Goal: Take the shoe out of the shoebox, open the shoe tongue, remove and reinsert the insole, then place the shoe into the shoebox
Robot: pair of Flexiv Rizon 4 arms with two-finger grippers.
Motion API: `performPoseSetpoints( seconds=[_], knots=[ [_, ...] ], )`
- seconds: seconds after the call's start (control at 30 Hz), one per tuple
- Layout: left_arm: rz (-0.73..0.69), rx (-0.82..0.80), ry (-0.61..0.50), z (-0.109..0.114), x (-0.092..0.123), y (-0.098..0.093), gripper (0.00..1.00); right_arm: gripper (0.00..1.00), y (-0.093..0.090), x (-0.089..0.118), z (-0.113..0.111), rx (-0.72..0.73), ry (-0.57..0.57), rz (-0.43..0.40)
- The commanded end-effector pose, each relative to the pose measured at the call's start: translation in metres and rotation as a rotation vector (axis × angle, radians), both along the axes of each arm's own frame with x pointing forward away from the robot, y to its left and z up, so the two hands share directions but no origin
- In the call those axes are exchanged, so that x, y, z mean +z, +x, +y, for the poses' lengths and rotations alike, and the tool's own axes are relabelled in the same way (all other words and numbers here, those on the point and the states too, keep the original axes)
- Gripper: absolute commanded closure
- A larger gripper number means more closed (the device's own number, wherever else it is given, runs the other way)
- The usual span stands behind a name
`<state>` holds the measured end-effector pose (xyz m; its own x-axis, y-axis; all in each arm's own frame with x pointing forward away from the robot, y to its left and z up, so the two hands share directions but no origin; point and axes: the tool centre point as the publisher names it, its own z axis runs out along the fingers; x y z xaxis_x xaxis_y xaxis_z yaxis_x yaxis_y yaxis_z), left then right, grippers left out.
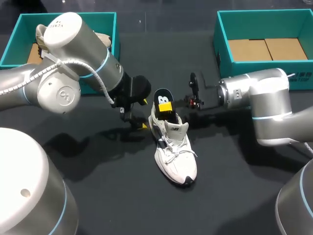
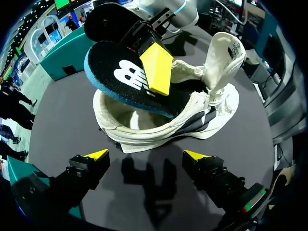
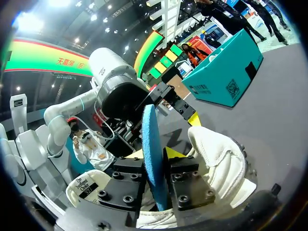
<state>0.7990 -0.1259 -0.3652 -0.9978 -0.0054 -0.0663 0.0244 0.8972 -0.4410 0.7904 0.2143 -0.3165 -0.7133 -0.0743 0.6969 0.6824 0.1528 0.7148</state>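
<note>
The dark tabletop (image 1: 98, 186) carries a white shoe (image 1: 175, 147) near centre, a teal shoebox (image 1: 14, 41) at ten o'clock, a second shoebox (image 1: 223, 44) at two.

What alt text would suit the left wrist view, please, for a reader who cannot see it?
The right gripper holds a black, blue-edged insole angled partly out of a white shoe on the dark table. The left gripper hovers open and empty beside the shoe.

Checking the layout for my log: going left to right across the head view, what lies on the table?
Left shoebox → left gripper → white sneaker → right shoebox. Right gripper and insole overlap the sneaker, so left out.
</note>
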Motion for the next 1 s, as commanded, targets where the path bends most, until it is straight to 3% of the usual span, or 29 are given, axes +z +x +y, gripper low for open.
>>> performPoseSetpoints(
  seconds=[0.03,0.43,0.5,0.53,0.6,0.7,0.8,1.0],
  knots=[
    [-0.001,-0.001,-0.011,0.006,0.003,-0.003,0.0,1.0,-0.001,-0.009,-0.001,0.004,-0.007,0.022],
    [0.005,-0.013,-0.013,0.005,0.005,-0.003,0.0,1.0,-0.025,-0.028,-0.001,-0.026,-0.046,0.103],
    [0.005,-0.013,-0.013,0.005,0.005,-0.003,0.0,0.69,-0.025,-0.023,0.001,-0.026,-0.044,0.075],
    [0.005,-0.013,-0.013,0.005,0.005,-0.003,0.0,0.58,-0.025,-0.02,0.002,-0.028,-0.044,0.059],
    [0.005,-0.013,-0.013,0.005,0.005,-0.003,0.0,0.46,-0.023,-0.015,0.003,-0.022,-0.047,0.031],
    [0.005,-0.013,-0.013,0.005,0.005,-0.003,0.0,0.37,-0.021,-0.007,0.005,-0.015,-0.058,-0.007],
    [0.005,-0.013,-0.013,0.005,0.005,-0.003,0.0,0.39,-0.019,-0.001,0.006,-0.014,-0.069,-0.038],
    [0.005,-0.013,-0.013,0.005,0.005,-0.003,0.0,0.59,-0.01,0.002,0.002,-0.033,-0.09,-0.058]
  ],
)
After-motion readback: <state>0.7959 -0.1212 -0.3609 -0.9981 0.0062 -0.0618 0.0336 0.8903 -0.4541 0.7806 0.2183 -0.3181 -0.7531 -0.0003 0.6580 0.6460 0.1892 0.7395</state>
